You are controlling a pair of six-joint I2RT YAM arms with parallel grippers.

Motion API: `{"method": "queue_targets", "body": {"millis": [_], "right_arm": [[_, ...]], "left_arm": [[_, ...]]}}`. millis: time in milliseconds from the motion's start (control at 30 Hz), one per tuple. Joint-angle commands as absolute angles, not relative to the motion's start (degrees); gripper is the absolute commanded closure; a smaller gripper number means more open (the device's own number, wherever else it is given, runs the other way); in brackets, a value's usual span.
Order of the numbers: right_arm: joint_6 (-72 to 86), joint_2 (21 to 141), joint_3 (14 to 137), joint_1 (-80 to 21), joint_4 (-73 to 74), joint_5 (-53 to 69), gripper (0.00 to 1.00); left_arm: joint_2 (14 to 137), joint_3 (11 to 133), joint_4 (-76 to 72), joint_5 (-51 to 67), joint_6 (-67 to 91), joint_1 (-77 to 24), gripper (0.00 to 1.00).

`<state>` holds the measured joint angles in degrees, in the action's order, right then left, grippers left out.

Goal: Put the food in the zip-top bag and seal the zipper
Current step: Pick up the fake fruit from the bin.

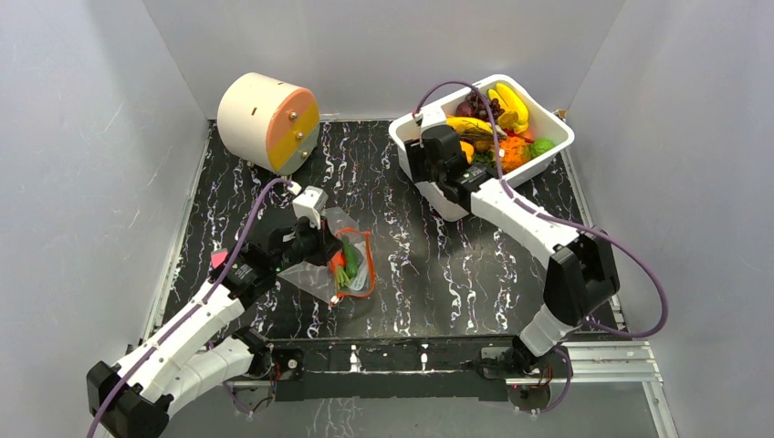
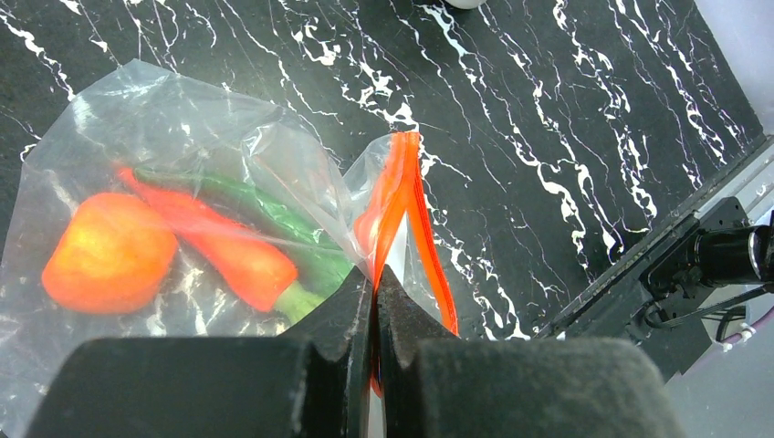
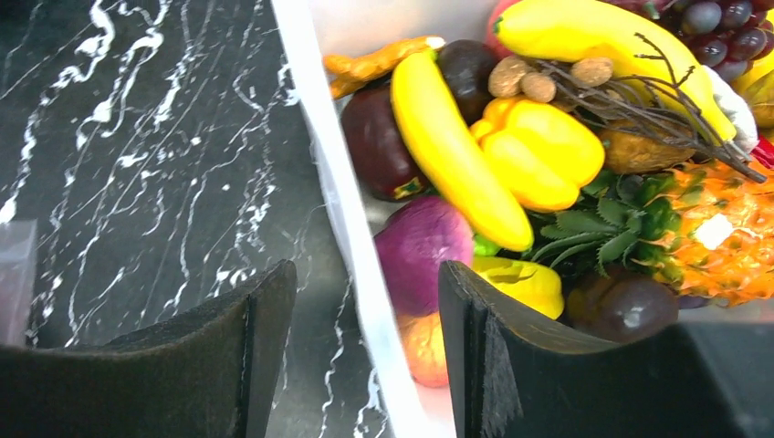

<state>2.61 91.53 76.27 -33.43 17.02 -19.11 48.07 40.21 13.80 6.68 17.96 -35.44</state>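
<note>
Zip-top bag [image 1: 339,265] lies crumpled left of the tabletop's [image 1: 429,274] middle, toward the near edge, holding an orange fruit [image 2: 108,253], a red-orange carrot [image 2: 219,246] and a green piece [image 2: 274,214]. Left end effector [image 2: 374,297] is clenched on the zipper [image 2: 397,201]. Right end effector [image 3: 365,274] hangs released, straddling the wall of the white tub [image 1: 554,151] at the far right corner, food [image 3: 456,155] heaped inside.

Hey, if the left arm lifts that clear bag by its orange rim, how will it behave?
Probably floppy: the zip-top bag is thin, crinkled film, so it should sag below the zipper. The toy food inside would likely slide to the bottom.
</note>
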Motion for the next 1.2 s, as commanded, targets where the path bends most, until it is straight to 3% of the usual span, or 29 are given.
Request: {"method": "queue_targets", "body": {"millis": [0, 400, 500, 1167], "right_arm": [[2.28, 94.26, 82.19, -29.13, 14.64, -17.43, 0.45], [-6.34, 104.48, 90.03, -20.93, 17.94, -6.79, 0.47], [-8.67, 106.30, 91.41, -20.42, 19.19, -3.19, 0.52], [-13.39, 117.07, 99.54, -20.02, 23.10, -2.43, 0.45]], "left_arm": [[46.17, 41.21, 13.82, 7.56, 16.98, -35.68, 1.00], [46.09, 41.22, 13.80, 7.30, 16.79, -35.71, 1.00], [46.27, 41.22, 13.71, 7.54, 16.78, -35.68, 1.00], [46.49, 41.30, 13.64, 7.29, 16.81, -35.73, 1.00]]}}
